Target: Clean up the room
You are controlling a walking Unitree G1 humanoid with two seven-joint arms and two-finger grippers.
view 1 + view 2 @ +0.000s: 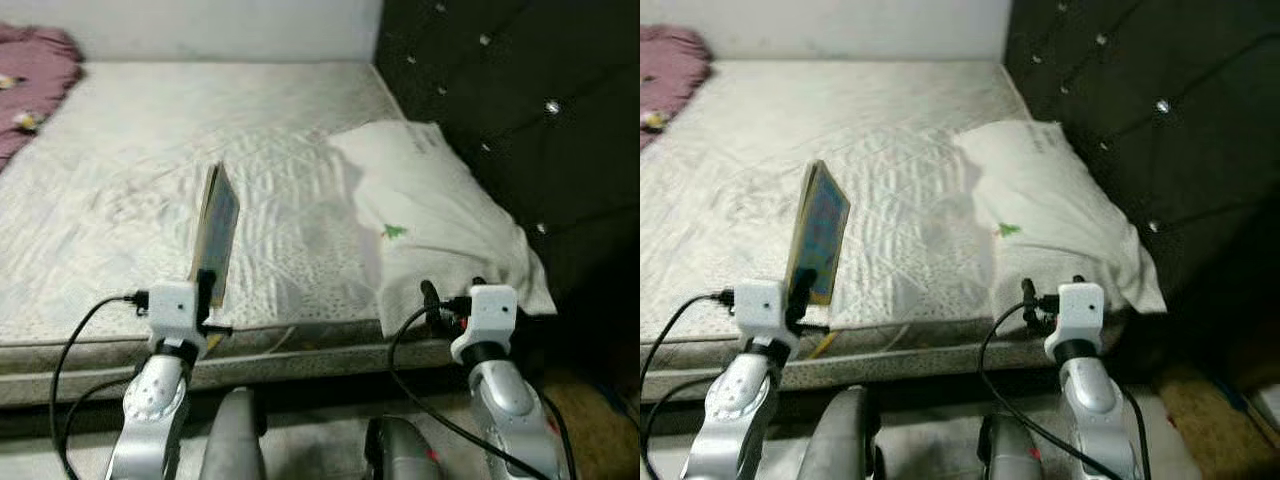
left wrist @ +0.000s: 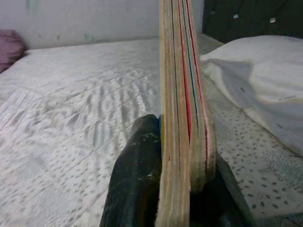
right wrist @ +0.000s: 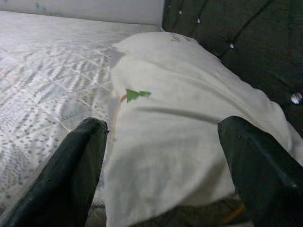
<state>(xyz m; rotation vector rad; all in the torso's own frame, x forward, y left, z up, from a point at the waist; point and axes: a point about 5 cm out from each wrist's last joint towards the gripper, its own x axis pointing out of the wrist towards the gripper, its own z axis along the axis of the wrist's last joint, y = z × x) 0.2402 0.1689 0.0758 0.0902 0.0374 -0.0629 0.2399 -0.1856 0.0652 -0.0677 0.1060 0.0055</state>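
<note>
My left hand (image 1: 800,285) is clamped on a thin book (image 1: 818,232), holding it upright over the bed's (image 1: 280,150) near edge. Right hand (image 3: 165,161) hangs spread open facing the white pillow (image 1: 430,215).

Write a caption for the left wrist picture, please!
Left gripper clamps a thin, colourful-edged book upright above the white quilted mattress.

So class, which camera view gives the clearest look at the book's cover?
The right eye view: the book, upright in the left pincer, turns its colourful blue cover to that camera. The left eye view catches it nearly edge-on, and the left wrist view shows its page edges and spine end between the black fingers.
</note>
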